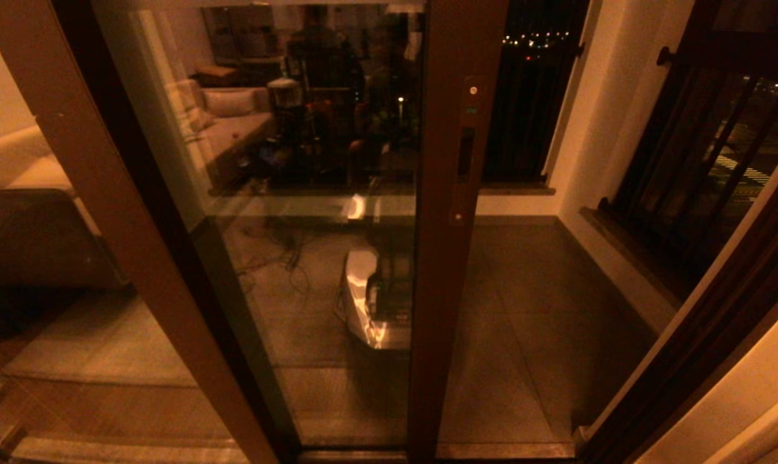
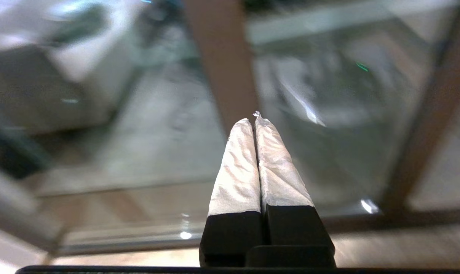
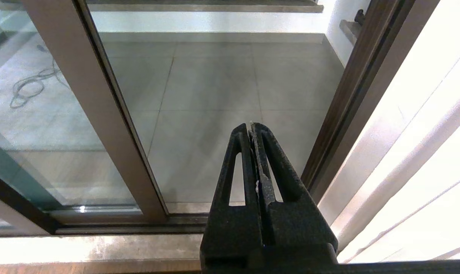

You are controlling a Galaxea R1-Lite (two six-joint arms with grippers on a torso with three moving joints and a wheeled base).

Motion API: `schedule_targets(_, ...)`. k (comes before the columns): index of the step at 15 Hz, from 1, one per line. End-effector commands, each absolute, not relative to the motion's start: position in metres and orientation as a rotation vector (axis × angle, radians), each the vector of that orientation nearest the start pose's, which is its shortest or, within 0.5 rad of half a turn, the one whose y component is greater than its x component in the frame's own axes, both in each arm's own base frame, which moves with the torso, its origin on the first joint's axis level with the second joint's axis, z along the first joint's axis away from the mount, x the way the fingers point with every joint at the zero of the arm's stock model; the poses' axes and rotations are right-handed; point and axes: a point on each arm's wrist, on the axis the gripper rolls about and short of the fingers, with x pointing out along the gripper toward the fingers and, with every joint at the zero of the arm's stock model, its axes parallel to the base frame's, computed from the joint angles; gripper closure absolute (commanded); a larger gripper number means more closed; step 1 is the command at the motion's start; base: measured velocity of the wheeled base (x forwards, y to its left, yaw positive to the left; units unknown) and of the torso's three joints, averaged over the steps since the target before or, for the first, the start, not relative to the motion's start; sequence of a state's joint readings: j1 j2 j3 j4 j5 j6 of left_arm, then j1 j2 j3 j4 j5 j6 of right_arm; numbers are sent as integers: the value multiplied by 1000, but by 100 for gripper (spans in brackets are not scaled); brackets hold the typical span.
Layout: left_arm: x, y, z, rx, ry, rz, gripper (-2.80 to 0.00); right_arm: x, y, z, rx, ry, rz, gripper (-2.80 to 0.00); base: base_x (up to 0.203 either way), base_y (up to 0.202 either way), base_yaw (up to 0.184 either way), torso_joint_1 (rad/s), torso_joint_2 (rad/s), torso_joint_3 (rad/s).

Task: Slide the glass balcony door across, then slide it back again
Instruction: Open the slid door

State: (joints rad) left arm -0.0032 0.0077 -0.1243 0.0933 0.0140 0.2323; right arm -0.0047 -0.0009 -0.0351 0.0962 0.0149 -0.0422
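Note:
The glass balcony door [image 1: 312, 193] fills the middle of the head view, its pane reflecting the room. Its dark brown upright edge [image 1: 450, 258] carries the slim handle plate [image 1: 466, 151] with small screws. To the right of that edge the doorway stands open onto the balcony floor [image 1: 524, 309]. Neither gripper shows in the head view. My left gripper [image 2: 254, 120], with white-wrapped fingers, is shut on nothing and points at a brown upright [image 2: 222, 57] and glass. My right gripper [image 3: 251, 125], black, is shut and empty, pointing through the gap beside the door's upright [image 3: 100, 114].
A second brown-framed pane [image 1: 105, 225] slants at the left, with a sofa [image 1: 28, 238] behind it. The dark door jamb [image 1: 704, 322] and a curtain [image 3: 416, 152] bound the opening on the right. Black-barred railings [image 1: 704, 142] line the balcony. The floor track [image 3: 131, 224] runs below.

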Motion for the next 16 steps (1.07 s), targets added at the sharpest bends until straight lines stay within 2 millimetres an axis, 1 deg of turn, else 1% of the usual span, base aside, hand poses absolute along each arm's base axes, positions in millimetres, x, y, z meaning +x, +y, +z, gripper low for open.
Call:
schedule_targets(1,-39,1,140,232,-84,57,0,-26,1,76,-42,60,12,0,0,0,0,0,0,0)
schedule_targets(3,-40,2,187,233,-127,77,0,-26,0,76,-42,60,12,0,0,0,0,0,0,0)
schedule_targets(6,-32,2,263,244,-192,108,0,-26,0,75,-42,61,12,0,0,0,0,0,0,0)
schedule_targets(8,-19,2,314,230,-239,136,0,-26,0,75,-42,61,12,0,0,0,0,0,0,0)
schedule_targets(9,-6,2,338,219,-251,141,0,-26,0,75,-42,61,12,0,0,0,0,0,0,0)
schedule_targets(10,11,2,357,204,-248,139,0,-26,0,76,-42,60,12,0,0,0,0,0,0,0)
schedule_targets(11,28,2,369,187,-232,133,0,-26,0,75,-42,61,12,0,0,0,0,0,0,0)
schedule_targets(13,71,-1,381,138,-167,78,0,-26,0,75,-42,61,12,0,0,0,0,0,0,0)
schedule_targets(14,84,-7,381,114,-137,5,0,-26,0,75,-42,61,12,0,0,0,0,0,0,0)
schedule_targets(16,103,-28,377,59,-33,-175,0,-26,0,75,-42,61,12,0,0,0,0,0,0,0)
